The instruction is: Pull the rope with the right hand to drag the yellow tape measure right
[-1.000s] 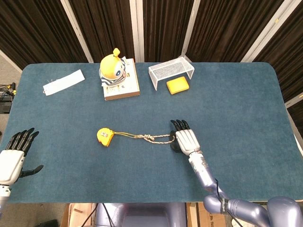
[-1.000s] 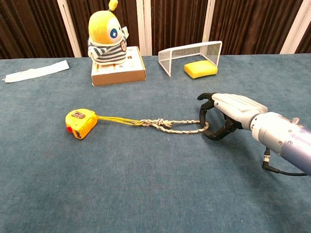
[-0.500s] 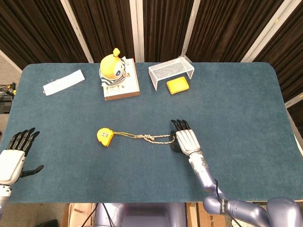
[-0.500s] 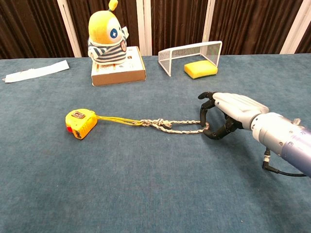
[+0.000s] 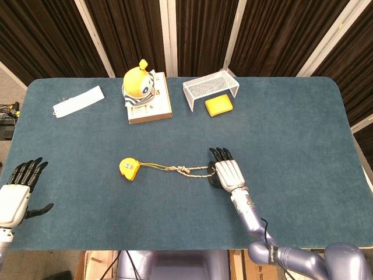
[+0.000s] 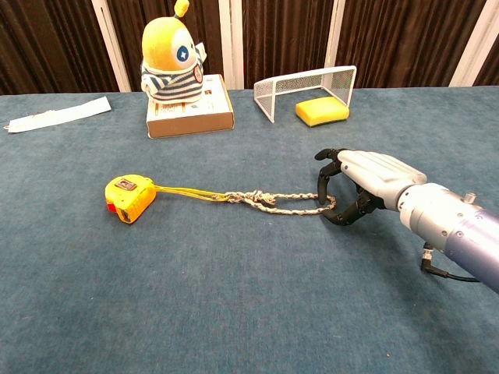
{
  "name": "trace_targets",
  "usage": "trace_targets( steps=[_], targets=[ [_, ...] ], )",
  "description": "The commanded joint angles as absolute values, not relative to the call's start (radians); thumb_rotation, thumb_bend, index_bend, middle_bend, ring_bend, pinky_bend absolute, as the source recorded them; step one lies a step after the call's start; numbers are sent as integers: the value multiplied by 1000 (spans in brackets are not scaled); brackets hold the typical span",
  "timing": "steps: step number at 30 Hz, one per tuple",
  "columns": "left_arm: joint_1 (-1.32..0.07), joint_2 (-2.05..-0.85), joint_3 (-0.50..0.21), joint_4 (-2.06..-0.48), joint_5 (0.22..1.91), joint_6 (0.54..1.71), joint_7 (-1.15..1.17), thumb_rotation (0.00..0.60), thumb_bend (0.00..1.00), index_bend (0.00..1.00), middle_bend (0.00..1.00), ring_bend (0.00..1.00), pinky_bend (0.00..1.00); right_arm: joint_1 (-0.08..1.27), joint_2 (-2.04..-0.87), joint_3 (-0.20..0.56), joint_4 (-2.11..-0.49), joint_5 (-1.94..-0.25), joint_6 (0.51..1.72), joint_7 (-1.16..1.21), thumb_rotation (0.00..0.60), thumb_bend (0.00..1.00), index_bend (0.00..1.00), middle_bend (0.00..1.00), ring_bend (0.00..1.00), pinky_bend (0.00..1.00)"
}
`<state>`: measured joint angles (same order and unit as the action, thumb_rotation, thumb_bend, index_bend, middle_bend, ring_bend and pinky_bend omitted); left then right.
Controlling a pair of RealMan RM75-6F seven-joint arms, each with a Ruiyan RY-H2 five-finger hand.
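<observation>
Mid-table, the right hand [image 6: 355, 187] curls its dark fingers around the rope's [image 6: 273, 201] right-end loop without clearly gripping it. At the rope's left end lies the yellow tape measure [image 6: 130, 198]. Near left, the left hand [image 5: 16, 192] hovers empty, fingers spread.

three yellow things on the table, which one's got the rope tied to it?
The yellow tape measure, lying alone mid-table: the rope runs from it to the right hand. The plush toy sits on a box; the sponge lies by the wire rack.
</observation>
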<state>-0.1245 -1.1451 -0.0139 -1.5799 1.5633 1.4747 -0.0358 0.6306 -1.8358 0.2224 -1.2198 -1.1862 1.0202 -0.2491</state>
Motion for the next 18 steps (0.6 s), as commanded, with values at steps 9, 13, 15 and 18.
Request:
trace_targets(
  steps=[9,13,15,18],
  targets=[
    [-125,-1145,-14,-1581,1561,1472,-37,600,0,0,0,0,0,634,-1849,220,-1203,-1181,1018,-253,600,415,544,112,0,0],
    [-125,-1144,-14,-1582,1561,1473,-38,600,0,0,0,0,0,636,-1853,220,-1197,-1178,1015,-255,600,430,544,113,0,0],
    [-125,-1144,-14,-1582,1561,1473,-38,600,0,0,0,0,0,636,-1853,219,-1195,-1173,1012,-257,600,431,544,113,0,0],
    [-125,-1144,-14,-1582,1560,1472,-38,600,0,0,0,0,0,635,-1854,219,-1194,-1168,1010,-260,600,434,548,113,0,0]
  ],
)
